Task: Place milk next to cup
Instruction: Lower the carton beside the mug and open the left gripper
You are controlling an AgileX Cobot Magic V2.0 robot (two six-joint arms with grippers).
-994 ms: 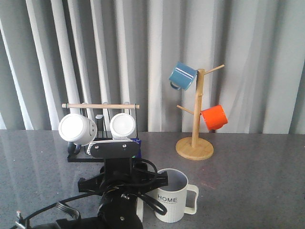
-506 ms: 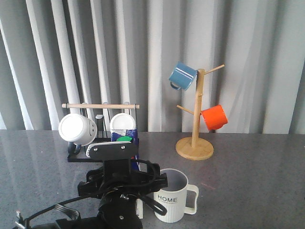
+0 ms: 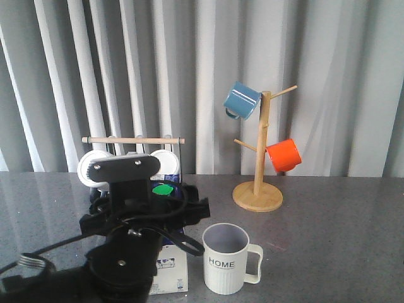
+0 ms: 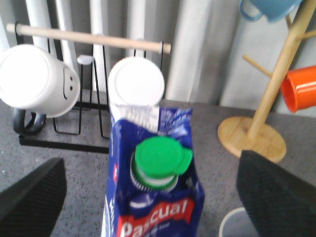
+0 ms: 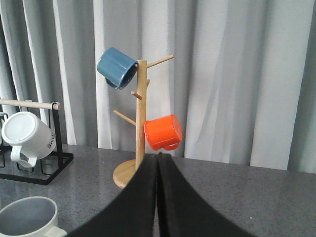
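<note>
One milk (image 4: pixel 153 207) upright beside cup (image 3: pixel 228 259); left fingers (image 4: pixel 276 192) spread apart.

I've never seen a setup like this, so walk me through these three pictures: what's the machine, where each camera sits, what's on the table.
It is a two-armed robot. The front view looks forward over a grey table; the dark bulk is its left arm. The other two pictures come from cameras on each wrist. The left gripper is open, its fingers either side of the milk, not touching it. The right gripper is shut, holding nothing. The carton stands beside the cup. Behind are a mug rack and a wooden mug tree.
</note>
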